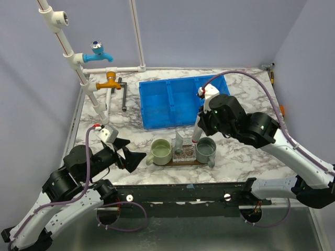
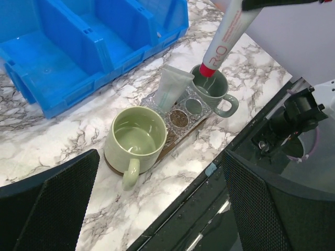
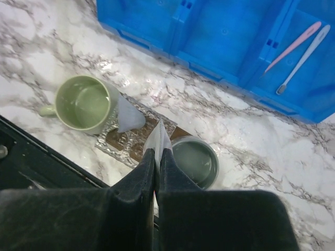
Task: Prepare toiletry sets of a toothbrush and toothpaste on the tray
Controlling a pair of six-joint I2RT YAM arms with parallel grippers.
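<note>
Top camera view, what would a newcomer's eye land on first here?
The right arm's fingers pinch a whitish toothpaste tube nearly upright, its red end at the mouth of the darker mug at front centre. Behind it sits the bright blue bin, with a pink toothbrush and a light-blue toothbrush lying inside.

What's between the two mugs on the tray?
A silvery holder with round wells, and a whitish tube standing tilted on it. The left wrist view shows both best.
</note>
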